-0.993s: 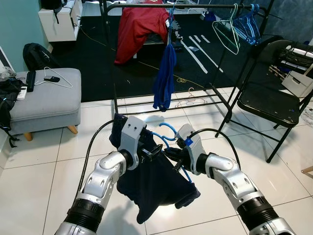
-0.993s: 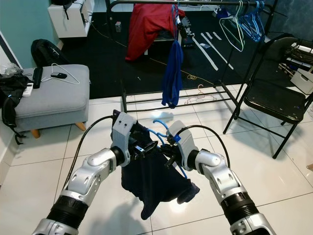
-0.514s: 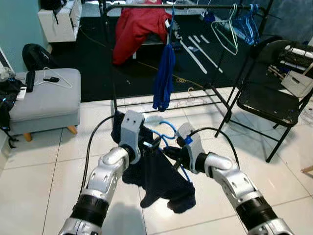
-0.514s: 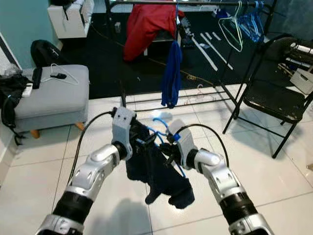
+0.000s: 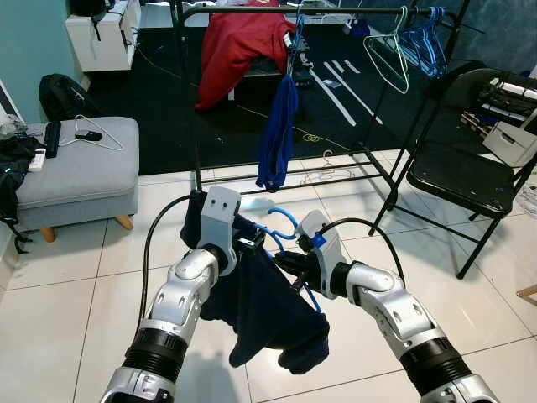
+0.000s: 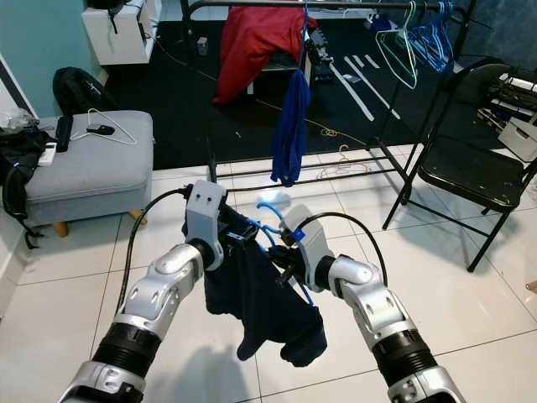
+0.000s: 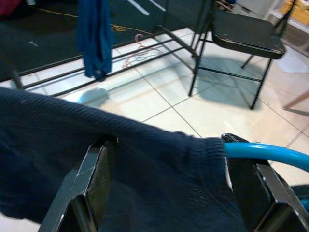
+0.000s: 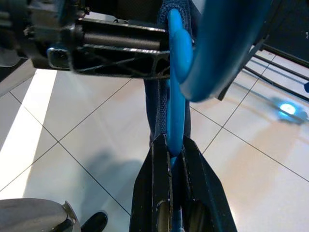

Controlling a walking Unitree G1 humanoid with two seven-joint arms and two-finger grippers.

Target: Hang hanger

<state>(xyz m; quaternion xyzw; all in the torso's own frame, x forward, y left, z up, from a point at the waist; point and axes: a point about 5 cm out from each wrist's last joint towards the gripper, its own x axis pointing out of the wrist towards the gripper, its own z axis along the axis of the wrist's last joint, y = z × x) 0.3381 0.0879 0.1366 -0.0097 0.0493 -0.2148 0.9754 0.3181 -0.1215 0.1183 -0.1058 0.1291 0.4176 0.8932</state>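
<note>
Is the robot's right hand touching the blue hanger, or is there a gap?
Touching. In the right wrist view, the right hand has its two black fingers pressed against either side of the blue hanger, with no gap.

home room: clothes rail (image 5: 277,10) with garments, grey ottoman (image 5: 75,172), folding chair (image 5: 457,172), tiled floor (image 5: 59,285).

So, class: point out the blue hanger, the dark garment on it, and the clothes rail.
blue hanger (image 5: 284,215), left eye view, hook curve.
dark garment (image 5: 264,311), left eye view, hanging body.
clothes rail (image 5: 336,10), left eye view, top bar.
</note>
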